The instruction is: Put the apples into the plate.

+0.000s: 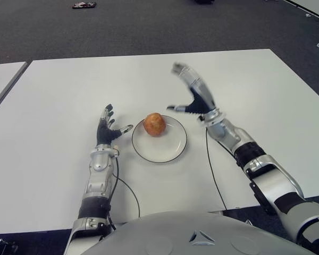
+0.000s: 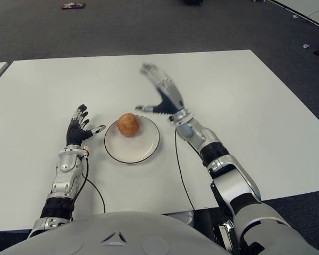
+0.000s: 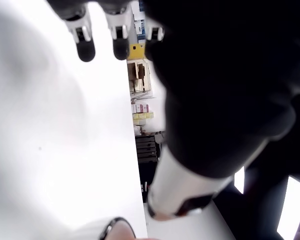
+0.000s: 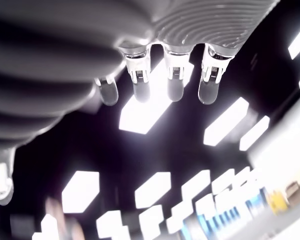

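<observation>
apple on plate, between both hands | right robot hand raised just beside plate, fingers spread, empty | left robot hand fingers apart, empty, above tabletop

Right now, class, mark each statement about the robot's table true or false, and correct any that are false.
1. The apple lies on the plate. True.
2. The right hand grips the apple. False: it is raised, open and empty, on the plate's right.
3. The left hand shows on the plate's left, fingers spread. True.
4. A second apple lies on the table. False: only one apple is visible.
5. The plate is square. False: it is round.
</observation>
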### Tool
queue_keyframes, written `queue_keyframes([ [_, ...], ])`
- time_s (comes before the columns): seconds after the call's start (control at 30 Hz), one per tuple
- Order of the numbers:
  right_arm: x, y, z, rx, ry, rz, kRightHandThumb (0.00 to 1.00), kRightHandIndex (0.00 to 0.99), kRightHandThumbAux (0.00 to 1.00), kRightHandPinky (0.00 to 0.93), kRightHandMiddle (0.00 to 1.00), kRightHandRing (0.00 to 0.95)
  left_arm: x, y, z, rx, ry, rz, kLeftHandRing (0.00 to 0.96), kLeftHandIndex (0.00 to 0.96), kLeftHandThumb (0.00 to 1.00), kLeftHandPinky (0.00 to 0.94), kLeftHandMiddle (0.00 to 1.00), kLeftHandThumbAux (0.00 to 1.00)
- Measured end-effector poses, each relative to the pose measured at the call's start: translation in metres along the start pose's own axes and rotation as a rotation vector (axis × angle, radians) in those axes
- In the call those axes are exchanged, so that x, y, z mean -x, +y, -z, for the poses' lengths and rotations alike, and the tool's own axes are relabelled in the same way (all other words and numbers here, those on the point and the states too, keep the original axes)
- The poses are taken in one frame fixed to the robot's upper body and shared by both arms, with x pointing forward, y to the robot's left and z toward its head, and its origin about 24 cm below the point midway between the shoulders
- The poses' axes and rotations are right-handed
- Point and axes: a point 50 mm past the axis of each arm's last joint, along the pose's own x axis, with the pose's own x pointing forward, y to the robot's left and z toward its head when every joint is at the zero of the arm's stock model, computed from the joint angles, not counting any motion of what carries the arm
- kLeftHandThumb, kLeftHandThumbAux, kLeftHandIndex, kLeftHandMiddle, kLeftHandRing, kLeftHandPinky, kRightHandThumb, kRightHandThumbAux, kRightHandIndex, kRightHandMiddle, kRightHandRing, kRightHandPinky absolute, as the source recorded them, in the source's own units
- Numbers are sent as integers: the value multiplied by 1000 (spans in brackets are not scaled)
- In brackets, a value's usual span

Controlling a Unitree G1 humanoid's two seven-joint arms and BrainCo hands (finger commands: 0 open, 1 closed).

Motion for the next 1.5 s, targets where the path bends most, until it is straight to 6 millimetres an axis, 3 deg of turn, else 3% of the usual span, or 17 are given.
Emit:
queue_keyframes([
  [0.37, -10, -15, 1, -310, 112, 269, 110, 16, 515, 45, 8, 4, 0, 0, 0, 0, -1, 1, 0, 0, 0, 25, 0, 290],
  [1.5, -4, -19, 7, -351, 146, 285, 110, 18, 517, 49, 9, 5, 0, -1, 0, 2, -11, 1, 0, 0, 0, 25, 0, 287],
])
